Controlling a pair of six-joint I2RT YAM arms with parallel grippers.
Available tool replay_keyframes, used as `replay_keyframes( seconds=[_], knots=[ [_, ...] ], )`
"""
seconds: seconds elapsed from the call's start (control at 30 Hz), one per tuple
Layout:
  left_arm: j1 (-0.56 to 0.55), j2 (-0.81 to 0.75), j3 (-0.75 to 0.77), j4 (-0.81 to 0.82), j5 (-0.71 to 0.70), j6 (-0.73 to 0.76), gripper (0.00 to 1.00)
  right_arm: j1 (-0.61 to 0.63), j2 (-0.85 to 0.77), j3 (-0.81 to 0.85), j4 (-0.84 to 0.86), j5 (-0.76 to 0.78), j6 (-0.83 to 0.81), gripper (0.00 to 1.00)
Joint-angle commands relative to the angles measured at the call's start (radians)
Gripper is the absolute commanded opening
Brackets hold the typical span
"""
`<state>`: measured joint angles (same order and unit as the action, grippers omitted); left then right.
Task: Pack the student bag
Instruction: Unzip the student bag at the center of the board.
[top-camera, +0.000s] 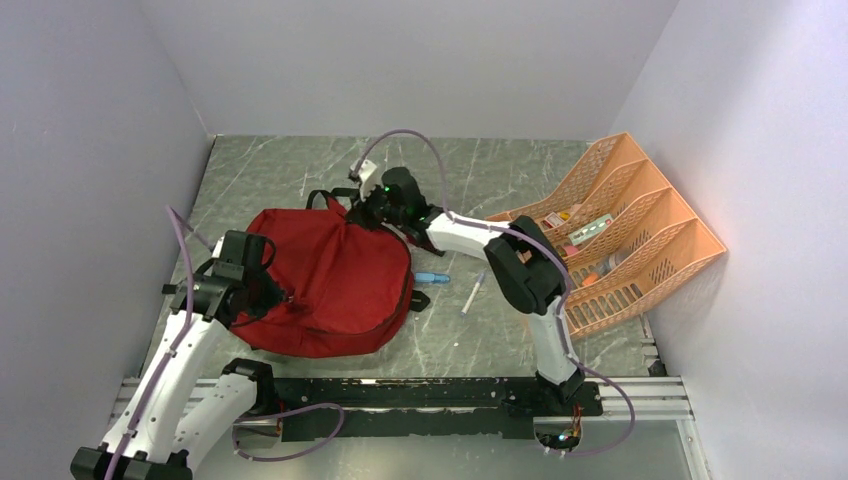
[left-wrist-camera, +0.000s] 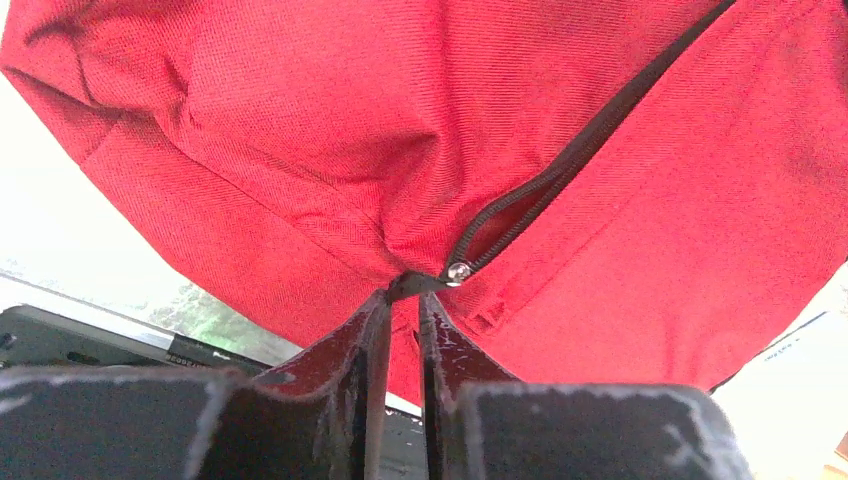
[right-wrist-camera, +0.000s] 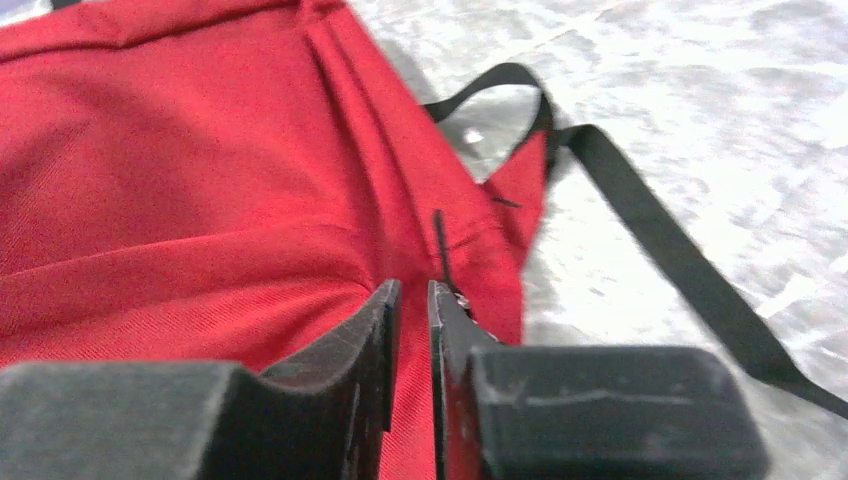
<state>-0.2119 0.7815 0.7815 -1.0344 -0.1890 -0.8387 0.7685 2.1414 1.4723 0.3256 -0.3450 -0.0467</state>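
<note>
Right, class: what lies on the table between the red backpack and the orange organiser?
In the top view, a small blue object and a white pen-like stick lie between backpack and organiser; the right arm also spans that gap.

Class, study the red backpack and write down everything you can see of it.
The backpack is dark red woven fabric, soft and slumped on the marbled table, left of centre. A black zipper runs along one edge, gaping slightly beside its silver slider. Black straps trail from its far end onto the table. The left gripper meets it at the slider on the near-left side; the right gripper touches its far edge. Both pairs of jaws stand almost closed.
</note>
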Motion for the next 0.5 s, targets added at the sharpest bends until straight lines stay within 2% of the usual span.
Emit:
replay_keyframes(
  seconds=[0.0, 0.07, 0.17, 0.27, 0.47],
  knots=[
    [0.011, -0.006, 0.080, -0.047, -0.022, 0.064, 0.31, -0.049, -0.126, -0.066, 0.067, 0.068, 0.044, 0.25],
    [0.011, -0.013, 0.114, -0.047, -0.061, 0.059, 0.45, -0.049, -0.176, -0.110, 0.079, 0.078, 0.101, 0.32],
    [0.011, -0.013, 0.144, 0.006, -0.062, 0.090, 0.58, -0.050, -0.258, -0.184, 0.083, 0.118, 0.169, 0.37],
    [0.011, 0.034, 0.144, 0.102, -0.014, 0.161, 0.67, -0.050, -0.346, -0.259, 0.058, 0.157, 0.258, 0.38],
    [0.011, 0.219, 0.140, 0.282, 0.116, 0.296, 0.82, -0.049, -0.508, -0.353, -0.156, 0.280, 0.417, 0.43]
  ],
)
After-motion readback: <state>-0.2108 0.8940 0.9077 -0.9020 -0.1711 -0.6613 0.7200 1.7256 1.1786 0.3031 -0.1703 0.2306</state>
